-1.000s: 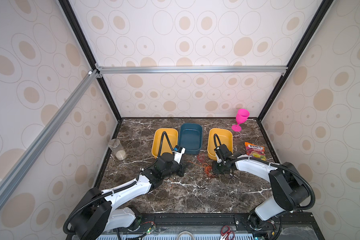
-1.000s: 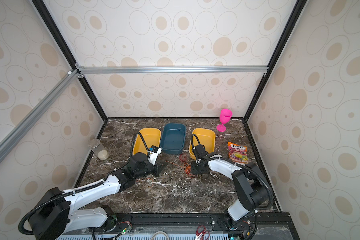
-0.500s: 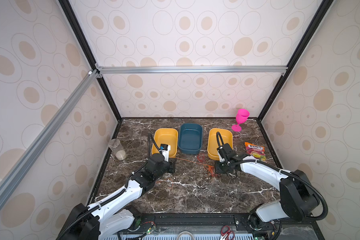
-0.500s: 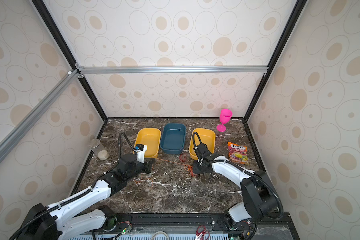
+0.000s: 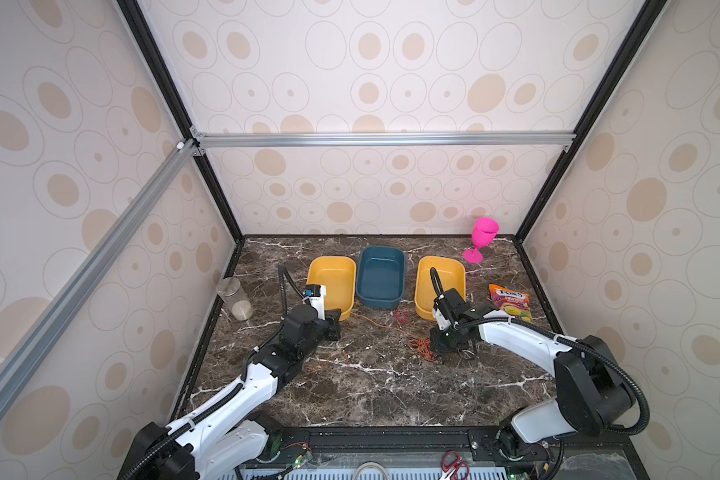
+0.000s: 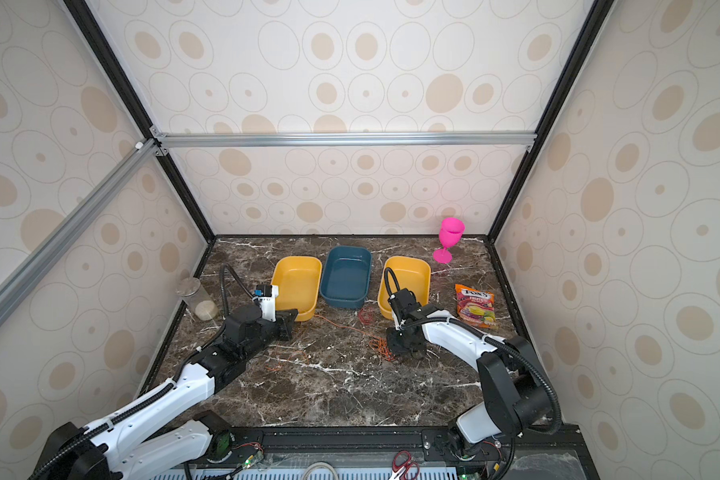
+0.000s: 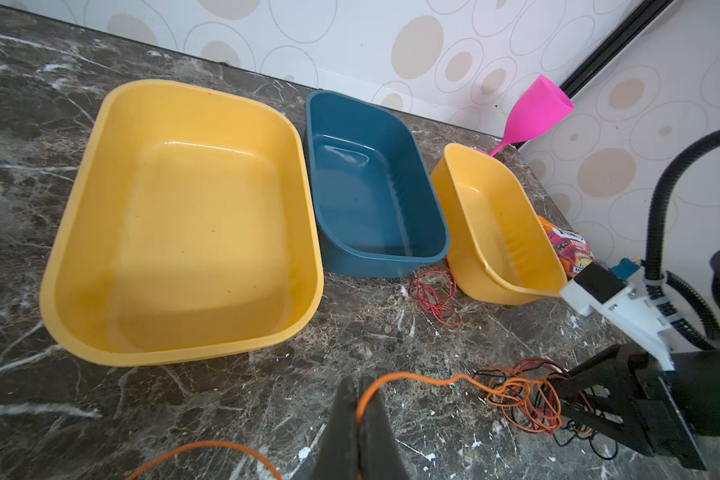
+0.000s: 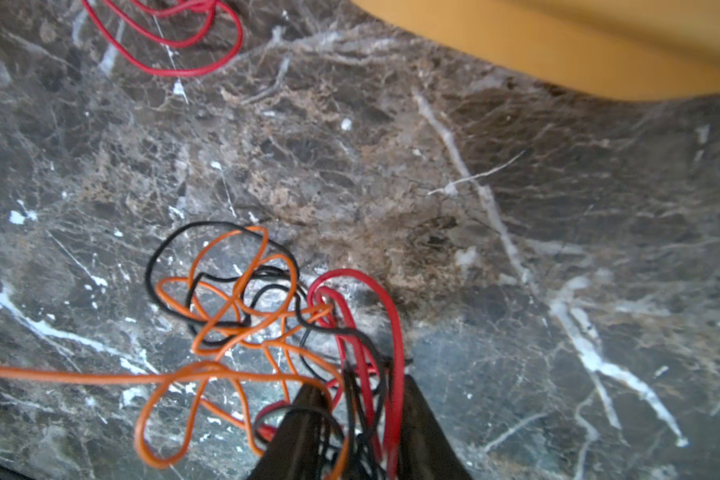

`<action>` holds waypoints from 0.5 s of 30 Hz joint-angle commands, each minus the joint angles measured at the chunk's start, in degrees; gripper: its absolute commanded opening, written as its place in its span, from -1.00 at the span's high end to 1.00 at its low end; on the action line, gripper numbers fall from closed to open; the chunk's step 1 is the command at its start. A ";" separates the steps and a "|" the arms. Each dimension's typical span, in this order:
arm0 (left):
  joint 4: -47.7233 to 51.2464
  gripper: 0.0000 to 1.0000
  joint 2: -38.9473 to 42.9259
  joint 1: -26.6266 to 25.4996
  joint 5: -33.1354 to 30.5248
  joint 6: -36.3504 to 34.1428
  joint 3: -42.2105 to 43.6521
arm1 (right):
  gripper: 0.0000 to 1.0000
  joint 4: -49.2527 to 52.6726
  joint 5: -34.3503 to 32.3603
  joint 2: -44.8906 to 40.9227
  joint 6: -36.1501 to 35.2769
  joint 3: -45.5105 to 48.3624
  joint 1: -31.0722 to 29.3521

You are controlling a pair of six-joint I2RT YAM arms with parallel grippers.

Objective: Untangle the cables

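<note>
The cables lie as a tangle (image 5: pixel 422 347) (image 6: pixel 381 347) (image 8: pixel 233 299) of orange, red and black wire on the marble right of the middle. My right gripper (image 5: pixel 443 355) (image 6: pixel 400 353) (image 8: pixel 360 384) stands over the tangle's edge. Its jaws are apart, with red and black strands running loosely between them. My left gripper (image 5: pixel 333 326) (image 6: pixel 287 322) (image 7: pixel 360 384) is shut on one orange cable (image 5: pixel 375 323) (image 7: pixel 412 376), which stretches from its fingers across to the tangle. A separate red cable (image 5: pixel 400 316) (image 7: pixel 433 295) curls in front of the trays.
Behind the cables stand a yellow tray (image 5: pixel 333 278), a blue tray (image 5: pixel 381 274) and another yellow tray (image 5: pixel 449 274). A pink goblet (image 5: pixel 483 237) and a snack bag (image 5: pixel 510 301) are at the right, a clear jar (image 5: pixel 235 297) at the left wall.
My left gripper has pulled leftward with the orange cable, drawing it out of the tangle. The right gripper's jaws, shut on the tangle before, have parted.
</note>
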State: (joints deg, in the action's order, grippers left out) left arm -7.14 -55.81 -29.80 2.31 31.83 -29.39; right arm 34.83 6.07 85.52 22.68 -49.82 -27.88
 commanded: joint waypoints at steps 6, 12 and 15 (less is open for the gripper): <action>3.34 1.00 4.39 1.72 -3.85 -0.40 -5.41 | 0.01 4.19 -6.13 1.39 0.35 0.96 0.22; 4.32 1.00 6.71 2.35 -6.45 -0.39 -7.35 | -0.13 4.22 -7.46 1.57 1.09 1.55 0.28; 6.04 1.00 8.06 2.72 -9.06 -0.19 -8.26 | -0.12 4.84 -9.31 2.06 1.91 1.60 0.20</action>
State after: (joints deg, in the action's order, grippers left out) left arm -3.40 -49.12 -27.81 -3.09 31.92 -34.76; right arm 37.28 -0.47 86.78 23.33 -48.88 -27.83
